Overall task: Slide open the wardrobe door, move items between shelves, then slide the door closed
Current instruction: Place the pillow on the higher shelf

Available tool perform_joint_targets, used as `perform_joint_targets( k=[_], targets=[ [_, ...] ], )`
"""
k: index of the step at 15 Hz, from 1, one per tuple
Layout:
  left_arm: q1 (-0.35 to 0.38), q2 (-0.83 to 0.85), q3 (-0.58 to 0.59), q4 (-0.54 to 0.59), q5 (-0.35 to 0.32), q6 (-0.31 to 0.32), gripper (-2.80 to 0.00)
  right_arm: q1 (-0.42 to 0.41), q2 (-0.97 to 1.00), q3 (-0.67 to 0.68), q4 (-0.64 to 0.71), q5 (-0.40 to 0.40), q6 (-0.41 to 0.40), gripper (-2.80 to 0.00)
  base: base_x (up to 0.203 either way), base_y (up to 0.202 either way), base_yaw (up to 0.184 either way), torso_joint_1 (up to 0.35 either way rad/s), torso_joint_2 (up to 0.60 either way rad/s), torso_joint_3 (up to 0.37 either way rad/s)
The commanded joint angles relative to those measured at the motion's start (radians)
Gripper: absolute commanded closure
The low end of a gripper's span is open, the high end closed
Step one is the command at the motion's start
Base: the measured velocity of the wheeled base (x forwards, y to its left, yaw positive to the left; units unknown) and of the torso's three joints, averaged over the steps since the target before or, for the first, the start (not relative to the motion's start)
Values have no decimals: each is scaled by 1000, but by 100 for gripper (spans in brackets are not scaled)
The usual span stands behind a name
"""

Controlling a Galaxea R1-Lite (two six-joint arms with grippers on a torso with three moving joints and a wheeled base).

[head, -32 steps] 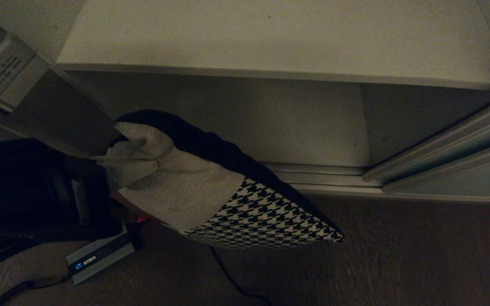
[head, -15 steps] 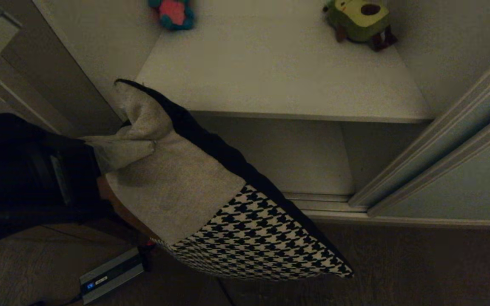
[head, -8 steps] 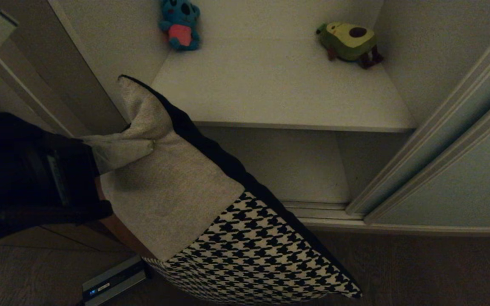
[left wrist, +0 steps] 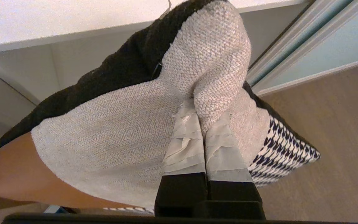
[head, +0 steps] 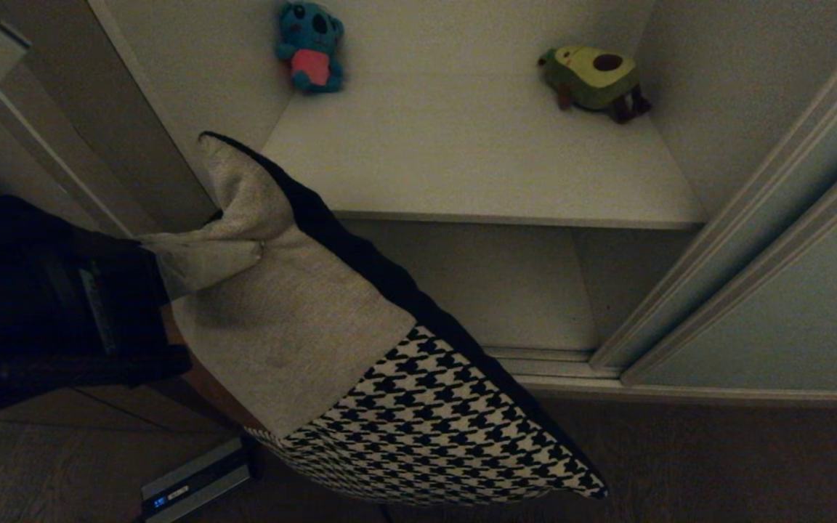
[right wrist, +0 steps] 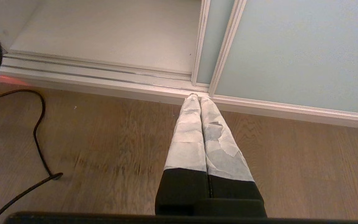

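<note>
**One cushion up, one shelf to reach**

Half open: sliding wardrobe door (head: 789,290), pushed to the right of the frame, compartment exposed. So: door step apparently done, transfer step in hand, closing not yet done.

Across upper centre of the head view, pale shelf (head: 476,167), bare at the front, with a blue plush toy (head: 309,47) and an avocado plush toy (head: 593,73) near the back wall. Below it, the lower compartment and the silver rails.

Filling lower centre-left, houndstooth cushion (head: 360,363), hanging clear of the floor, cream end uppermost, patterned end drooping toward bottom right. Top corner just overlapping the shelf's left front edge in the picture; contact impossible to tell.

At mid-left, left gripper (left wrist: 202,124), clamped tight on a bunched fold of the cream strip.

Next, probably: lift and carry forward so the drooping end clears the shelf lip, then release on the bare front.

Parked low near the door rail, right gripper (right wrist: 199,101), fingers pressed together, empty.

Bottom left, small power brick (head: 197,487).
</note>
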Motion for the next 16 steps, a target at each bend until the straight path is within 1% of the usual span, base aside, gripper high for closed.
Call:
perform_joint_targets(
  k=[1, 6, 8, 11, 16],
  targets=[
    [0, 0, -5, -2, 4, -1, 0, 0, 0, 3, 0, 0, 0, 0, 0, 0, 0, 0, 0, 0],
    [0, 6, -70, 2, 10, 14, 0, -1, 0, 3, 0, 0, 0, 0, 0, 0, 0, 0, 0, 0],
    [0, 31, -129, 4, 10, 50, 0, 0, 0, 3, 0, 0, 0, 0, 0, 0, 0, 0, 0, 0],
    [0, 80, -244, 8, 9, 95, 0, -1, 0, 3, 0, 0, 0, 0, 0, 0, 0, 0, 0, 0],
    [0, 181, -455, 14, 2, 126, 0, -1, 0, 3, 0, 0, 0, 0, 0, 0, 0, 0, 0, 0]
  ],
)
